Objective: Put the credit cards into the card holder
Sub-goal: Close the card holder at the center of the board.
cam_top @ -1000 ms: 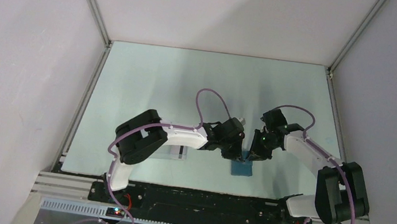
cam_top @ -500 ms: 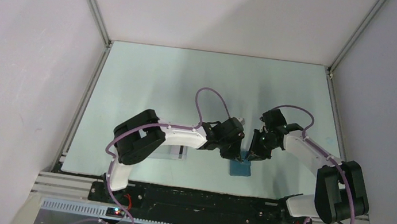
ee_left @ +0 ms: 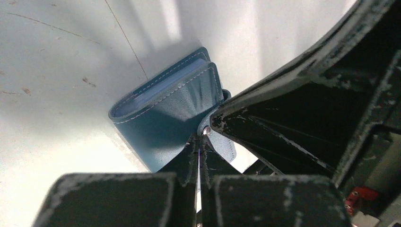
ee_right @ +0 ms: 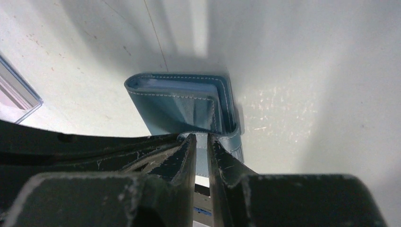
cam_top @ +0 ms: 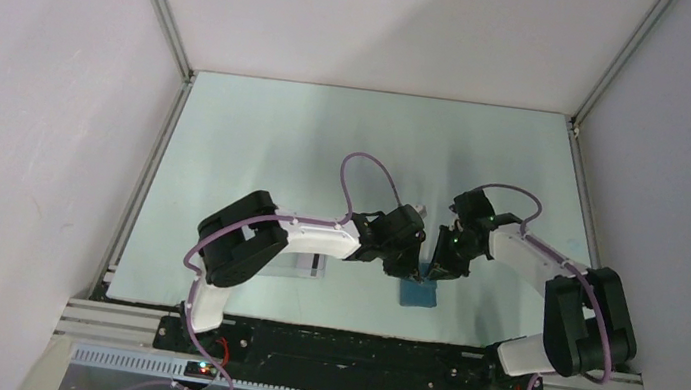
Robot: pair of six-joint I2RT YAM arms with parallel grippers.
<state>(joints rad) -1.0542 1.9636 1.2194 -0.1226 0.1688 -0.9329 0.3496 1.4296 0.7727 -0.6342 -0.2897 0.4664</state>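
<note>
Left wrist: left claw (ee_left: 198,147) shut at card holder's (ee_left: 161,118) six-o'clock edge; right claw (ee_right: 201,142) slightly open at clasp tab (ee_right: 222,134); peel slowly.

Left arm (cam_top: 320,239), right arm (cam_top: 530,255) — white shells, black joints; purple cable (cam_top: 368,157) looped along each. Claw fingers (ee_right: 182,160) black, edges scuffed pale.

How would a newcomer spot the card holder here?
On the pale table, look toward the near edge, where the left gripper and right gripper meet. The card holder lies there: small, teal, stitched, unlike the clear box to its left.
</note>
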